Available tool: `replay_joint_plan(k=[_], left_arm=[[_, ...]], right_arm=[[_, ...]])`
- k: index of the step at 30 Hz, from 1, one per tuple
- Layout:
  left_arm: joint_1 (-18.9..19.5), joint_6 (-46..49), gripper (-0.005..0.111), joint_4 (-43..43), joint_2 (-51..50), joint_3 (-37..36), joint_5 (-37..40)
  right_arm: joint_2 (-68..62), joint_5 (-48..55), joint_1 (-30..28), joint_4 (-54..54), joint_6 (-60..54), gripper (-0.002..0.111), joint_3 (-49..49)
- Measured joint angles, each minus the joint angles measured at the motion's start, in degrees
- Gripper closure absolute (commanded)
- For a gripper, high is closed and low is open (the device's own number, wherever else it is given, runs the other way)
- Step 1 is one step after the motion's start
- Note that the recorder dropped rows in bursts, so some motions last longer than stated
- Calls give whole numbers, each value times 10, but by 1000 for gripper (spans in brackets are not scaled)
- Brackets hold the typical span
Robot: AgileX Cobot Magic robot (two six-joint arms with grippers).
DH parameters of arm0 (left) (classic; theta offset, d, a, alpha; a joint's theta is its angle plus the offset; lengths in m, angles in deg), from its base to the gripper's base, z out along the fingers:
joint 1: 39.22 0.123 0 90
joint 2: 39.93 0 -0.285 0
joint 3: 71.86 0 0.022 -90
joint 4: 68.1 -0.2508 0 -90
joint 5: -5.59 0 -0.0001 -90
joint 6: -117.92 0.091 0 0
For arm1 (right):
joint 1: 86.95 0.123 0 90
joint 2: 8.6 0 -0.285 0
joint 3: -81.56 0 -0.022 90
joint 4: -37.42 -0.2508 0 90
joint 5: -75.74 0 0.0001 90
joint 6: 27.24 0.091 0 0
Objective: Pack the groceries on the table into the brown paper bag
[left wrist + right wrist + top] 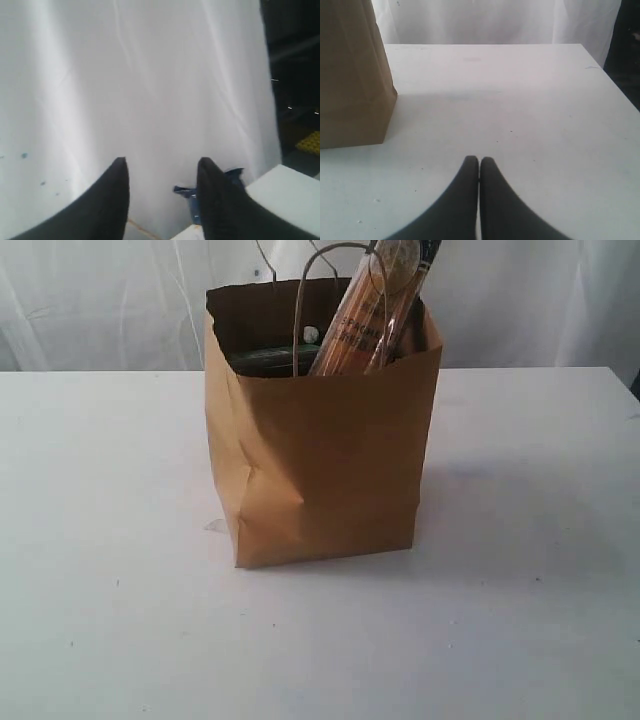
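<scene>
Bag [330, 470] thin, crumply, prob. top-heavy w/ spaghetti packet [365, 310] poking out; steady it low at base. L gripper [162, 162] jaws apart, empty; R gripper [479, 160] pinched together.

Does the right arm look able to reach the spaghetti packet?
Probably yes: the spaghetti packet pokes above the rim of the brown paper bag, though the right hand is shut and must open first.
</scene>
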Motion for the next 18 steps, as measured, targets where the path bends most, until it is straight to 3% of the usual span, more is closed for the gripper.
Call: replay_joint_plan(k=[2,3,4,8,12,13,18], left_arm=[[0,19,92,11,12,0,-50],[0,35,106,17,19,0,-76],[0,68,107,26,31,0,-125],[0,143,107,25,60,-9,-192],[12,143,107,-52,93,-83,-223],[25,143,107,-64,96,-104,-228],[191,102,107,-49,97,-242,-224]], right_arm=[[0,0,0,0,0,108,0],[0,0,0,0,0,108,0],[0,0,0,0,0,108,0],[0,0,0,0,0,108,0],[0,0,0,0,0,108,0],[0,0,0,0,0,108,0],[0,0,0,0,0,108,0]])
